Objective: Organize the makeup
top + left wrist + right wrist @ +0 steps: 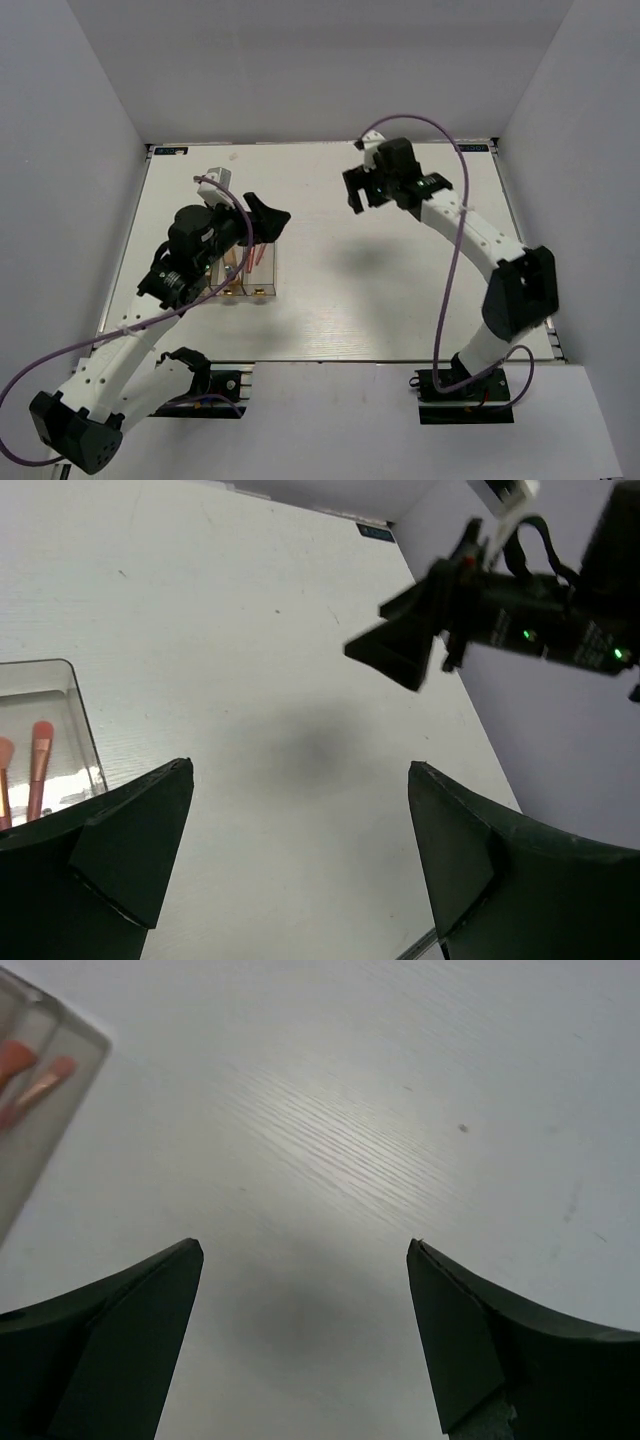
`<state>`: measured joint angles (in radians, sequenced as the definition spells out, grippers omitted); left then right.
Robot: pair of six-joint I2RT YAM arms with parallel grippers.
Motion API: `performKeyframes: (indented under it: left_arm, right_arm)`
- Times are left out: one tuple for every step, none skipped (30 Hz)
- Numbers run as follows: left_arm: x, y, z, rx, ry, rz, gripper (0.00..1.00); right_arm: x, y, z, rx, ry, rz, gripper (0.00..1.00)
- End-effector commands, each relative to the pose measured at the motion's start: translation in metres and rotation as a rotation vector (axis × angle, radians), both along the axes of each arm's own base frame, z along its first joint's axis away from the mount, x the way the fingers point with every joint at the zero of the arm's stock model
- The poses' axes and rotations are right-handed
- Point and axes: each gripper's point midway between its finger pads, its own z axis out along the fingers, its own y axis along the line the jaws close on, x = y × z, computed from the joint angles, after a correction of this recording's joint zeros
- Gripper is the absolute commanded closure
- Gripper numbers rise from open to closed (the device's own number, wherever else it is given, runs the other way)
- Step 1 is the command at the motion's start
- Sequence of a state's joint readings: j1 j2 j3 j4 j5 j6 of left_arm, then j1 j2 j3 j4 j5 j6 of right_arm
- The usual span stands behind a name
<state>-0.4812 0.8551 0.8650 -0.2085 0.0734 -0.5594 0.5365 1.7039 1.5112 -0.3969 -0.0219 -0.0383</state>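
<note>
sticks (40, 770) in box (78, 705) | box on table (380, 290), left half, nearer front edge

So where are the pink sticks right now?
The pink sticks are inside the clear box, at the left edge of the left wrist view, on the left side of the table.

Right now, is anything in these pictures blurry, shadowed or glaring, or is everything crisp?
Top view: soft, even light, with a faint shadow on the table under the right arm. Left wrist view: a smudgy shadow on the table, bright reflections on the clear box. Right wrist view: the box corner and pink sticks are out of focus.
</note>
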Motion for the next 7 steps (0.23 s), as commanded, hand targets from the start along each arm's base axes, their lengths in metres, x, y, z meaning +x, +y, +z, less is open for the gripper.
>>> performKeyframes:
  left_arm:
    - [0.002,-0.016,0.006,-0.038,0.009,-0.058,0.02]
    - [0.005,-0.021,0.002,-0.037,0.034,-0.076,0.02]
    - [0.006,-0.024,0.000,-0.037,0.048,-0.085,0.02]
    - [0.007,-0.026,-0.002,-0.033,0.064,-0.092,0.02]
    - [0.011,-0.030,-0.005,-0.022,0.089,-0.100,0.02]
    - [0.012,-0.032,-0.008,-0.017,0.103,-0.105,0.02]
    - [0.013,-0.034,-0.009,-0.012,0.110,-0.115,0.02]
  right_arm:
    - [-0.006,-0.060,0.005,-0.058,-0.127,-0.144,0.11]
    - [-0.012,-0.071,0.019,-0.047,-0.178,-0.159,0.11]
    - [-0.017,-0.078,0.018,-0.050,-0.191,-0.170,0.11]
    - [-0.024,-0.088,0.001,-0.066,-0.168,-0.181,0.11]
    - [-0.030,-0.092,0.011,-0.041,-0.202,-0.184,0.11]
    - [-0.034,-0.094,0.013,-0.030,-0.216,-0.179,0.11]
    - [-0.041,-0.101,-0.003,-0.043,-0.197,-0.176,0.11]
